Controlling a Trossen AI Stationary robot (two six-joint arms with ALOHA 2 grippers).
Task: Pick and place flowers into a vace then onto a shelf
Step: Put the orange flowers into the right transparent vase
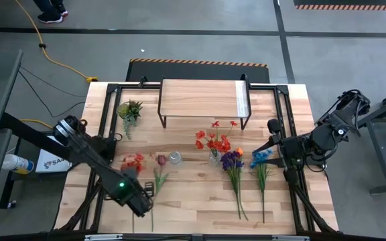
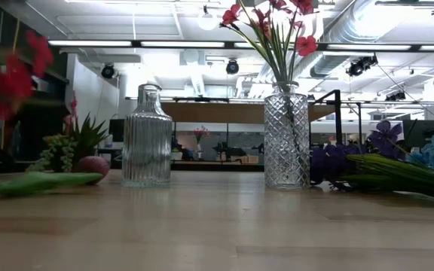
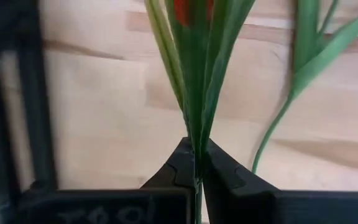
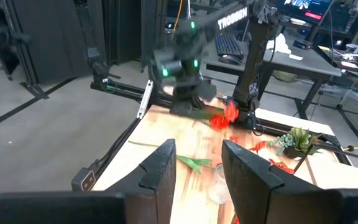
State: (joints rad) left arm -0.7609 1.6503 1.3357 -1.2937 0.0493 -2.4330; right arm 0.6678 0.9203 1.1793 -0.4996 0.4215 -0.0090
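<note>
My left gripper (image 3: 197,155) is over the table's near left (image 1: 138,199), shut on a red flower (image 1: 134,162). Its blurred bloom (image 2: 6,83) shows above the tabletop. A pink-budded flower (image 1: 161,161) lies flat on the table beside it. An empty ribbed glass vase (image 2: 148,135) and a cut-glass vase (image 2: 286,135) holding red flowers (image 1: 214,140) stand mid-table. Purple flowers (image 1: 232,161) and blue flowers (image 1: 260,159) lie on the table to the right. The shelf (image 1: 203,100) stands at the far middle. My right gripper (image 4: 197,168) hovers open at the right, with nothing between its fingers. My left gripper pinches the red flower's thin green stem (image 3: 197,144) between its two fingertips, just below the point where the long leaves (image 3: 194,74) fan out. The fingers come from above, pointing down, and lie across the stem. The bloom (image 4: 229,115) is clear of the table.
A small green spiky potted plant (image 1: 129,110) stands at the far left, beside the shelf. Black frame rails (image 1: 112,87) run along the table's edges. Bare tabletop (image 1: 193,201) lies in the near middle.
</note>
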